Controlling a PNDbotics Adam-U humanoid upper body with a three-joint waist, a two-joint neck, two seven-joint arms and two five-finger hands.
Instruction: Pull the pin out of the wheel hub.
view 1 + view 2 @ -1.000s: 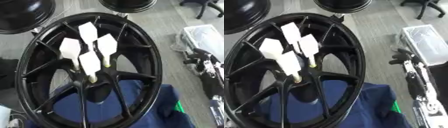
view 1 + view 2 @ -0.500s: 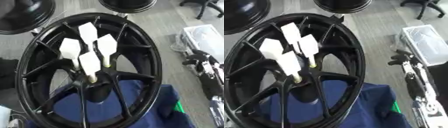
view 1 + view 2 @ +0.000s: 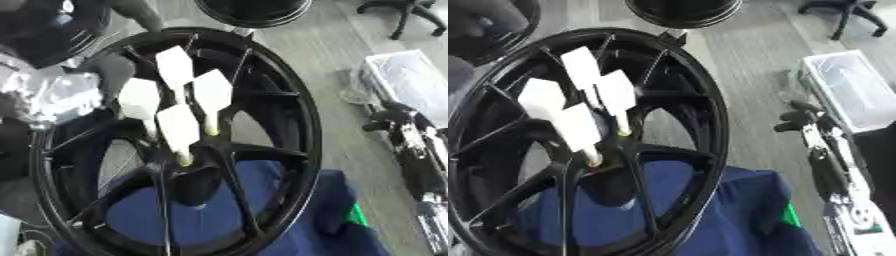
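Observation:
A big black wheel rim (image 3: 302, 125) lies in front of me on a blue cloth. Several white pins with blocky heads stand in its hub (image 3: 188, 167); the nearest pin (image 3: 178, 127) has a yellowish tip down in the hub. A blurred dark and silver shape, apparently my left arm (image 3: 52, 85), reaches over the rim's upper left, close to the leftmost pin (image 3: 138, 97). I cannot make out that hand itself. My right hand (image 3: 802, 117) hangs outside the rim on the right, fingers relaxed and holding nothing.
A blue cloth (image 3: 737, 215) lies under the wheel's near side. A second black wheel (image 3: 254, 10) stands at the far edge, with another at the upper left. To the right sit a clear plastic box (image 3: 855, 90) and a small green thing (image 3: 791, 216).
The whole picture has shifted, so the camera has moved. A blurred dark and silver shape has come in over the rim's upper left. The pins and my right hand stay as before.

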